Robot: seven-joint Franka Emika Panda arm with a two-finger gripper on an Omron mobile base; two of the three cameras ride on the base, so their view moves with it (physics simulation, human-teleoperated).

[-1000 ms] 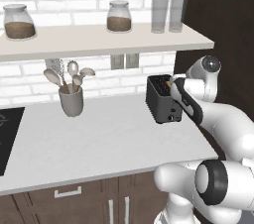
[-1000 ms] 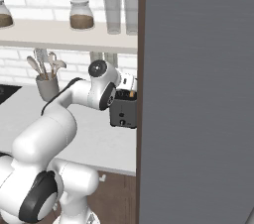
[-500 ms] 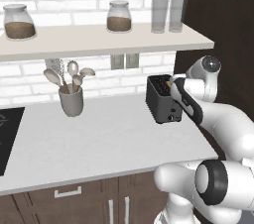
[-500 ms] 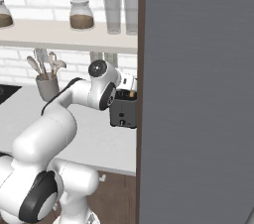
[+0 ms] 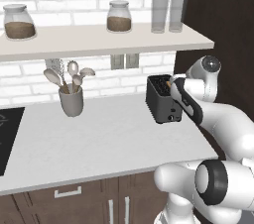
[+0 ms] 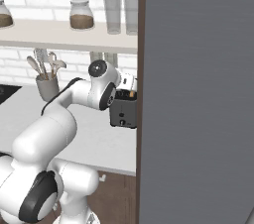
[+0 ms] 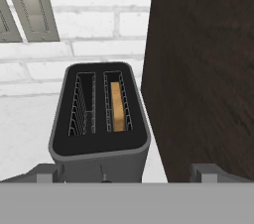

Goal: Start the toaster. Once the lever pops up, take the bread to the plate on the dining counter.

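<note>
Toaster (image 7: 99, 119) sits center-frame in hand view, bread (image 7: 117, 105) down in its right slot; gripper (image 7: 126, 172) spread wide at bottom edge, holding nothing.

I'm looking down on the toaster (image 7: 99, 119), bread (image 7: 117, 106) sitting in its right slot, dark panel (image 7: 203, 69) just beside it, brick wall (image 7: 89, 15) behind.

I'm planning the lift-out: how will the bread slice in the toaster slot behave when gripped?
The bread stands on edge in the toaster's right-hand slot, so it probably lifts straight up. It looks thin and golden, likely stiff, light and crumbly under a hard pinch. Wire guides flank it closely, so a tilted pull may snag.
</note>
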